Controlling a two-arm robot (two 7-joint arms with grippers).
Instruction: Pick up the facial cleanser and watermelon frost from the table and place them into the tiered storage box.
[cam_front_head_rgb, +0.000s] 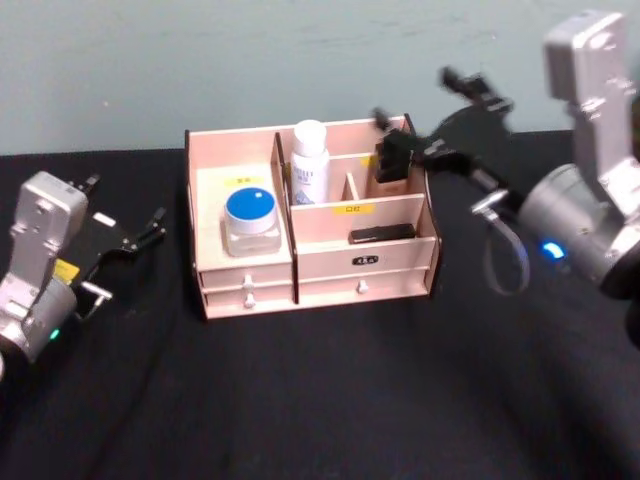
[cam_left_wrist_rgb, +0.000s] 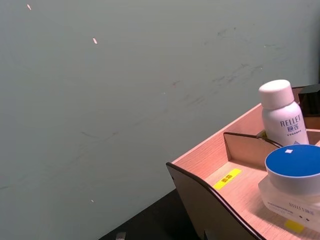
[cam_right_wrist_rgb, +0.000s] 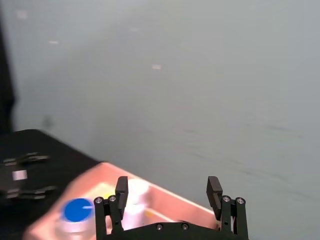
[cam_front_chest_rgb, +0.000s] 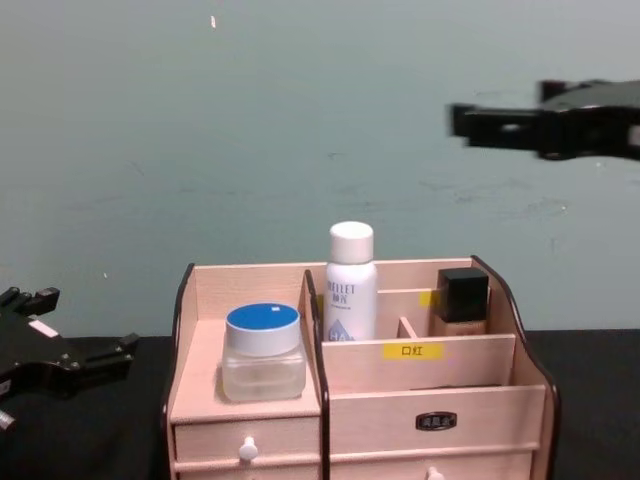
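Your right gripper's fingers (cam_front_head_rgb: 470, 85) hang above the tiered storage box (cam_front_head_rgb: 310, 220); the jar (cam_front_head_rgb: 251, 219) and bottle (cam_front_head_rgb: 309, 162) sit below-left.

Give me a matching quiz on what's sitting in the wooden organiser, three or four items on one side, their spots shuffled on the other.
Items:
1. blue-lidded jar
2. white bottle
3. black-capped bottle
4. flat black item

Places in the tiered storage box:
A. back right compartment
B. left compartment
C. front right tray, lying flat
D. back compartment just right of the tall divider

Pairs: 1-B, 2-D, 3-A, 4-C
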